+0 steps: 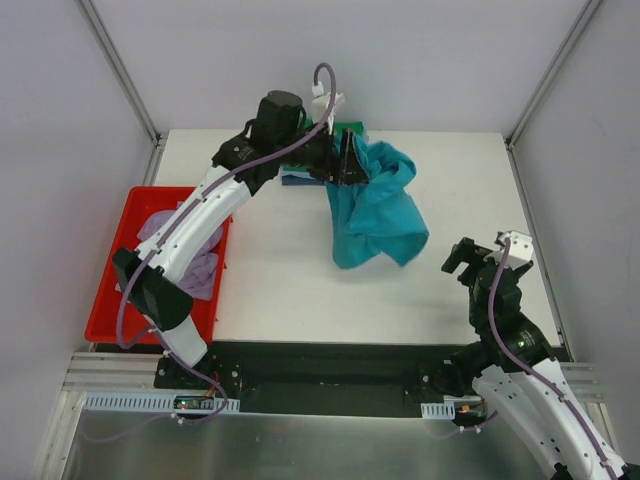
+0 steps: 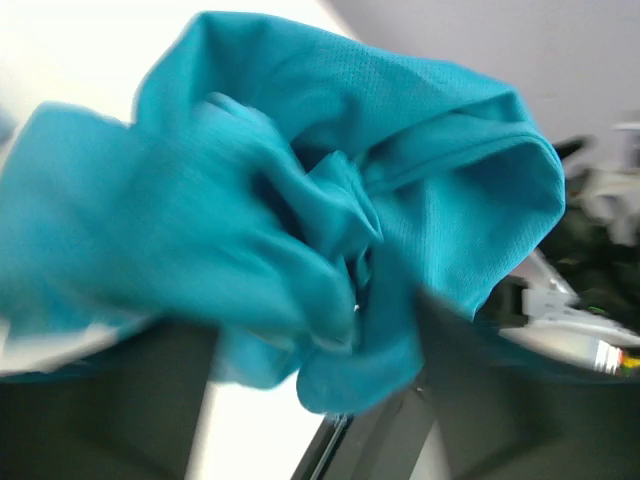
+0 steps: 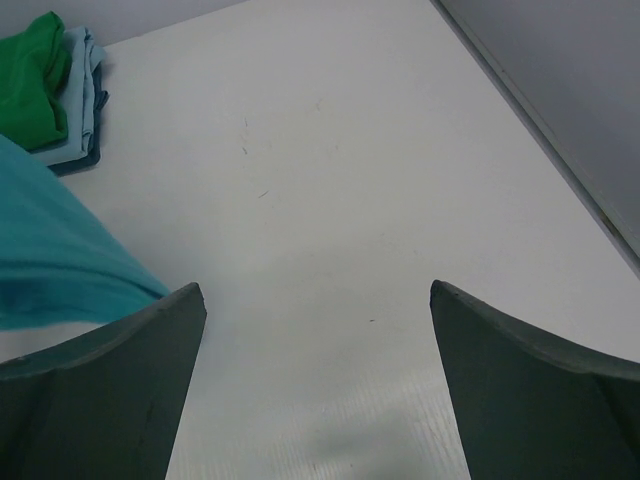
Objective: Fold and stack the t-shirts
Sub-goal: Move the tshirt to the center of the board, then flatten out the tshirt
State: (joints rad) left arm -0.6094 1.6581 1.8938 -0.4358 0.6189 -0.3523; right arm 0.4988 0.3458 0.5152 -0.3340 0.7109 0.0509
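My left gripper [image 1: 350, 160] is opening at the teal t-shirt [image 1: 375, 205], which hangs bunched up near the table's far edge, its lower part draping onto the table. In the left wrist view the teal cloth [image 2: 330, 210] fills the frame and the fingertips show apart in front of it. A folded stack with a green t-shirt [image 3: 30, 80] on top of a light blue one [image 3: 78, 95] and a dark blue one [image 3: 88, 158] lies behind the left gripper. A lavender t-shirt [image 1: 190, 245] lies crumpled in the red tray [image 1: 110, 270]. My right gripper [image 3: 318, 300] is open and empty at the right.
The red tray sits at the table's left edge. The teal shirt's hem shows at the left of the right wrist view [image 3: 60, 260]. Grey walls with metal posts close off the back and both sides of the white table [image 1: 280, 280].
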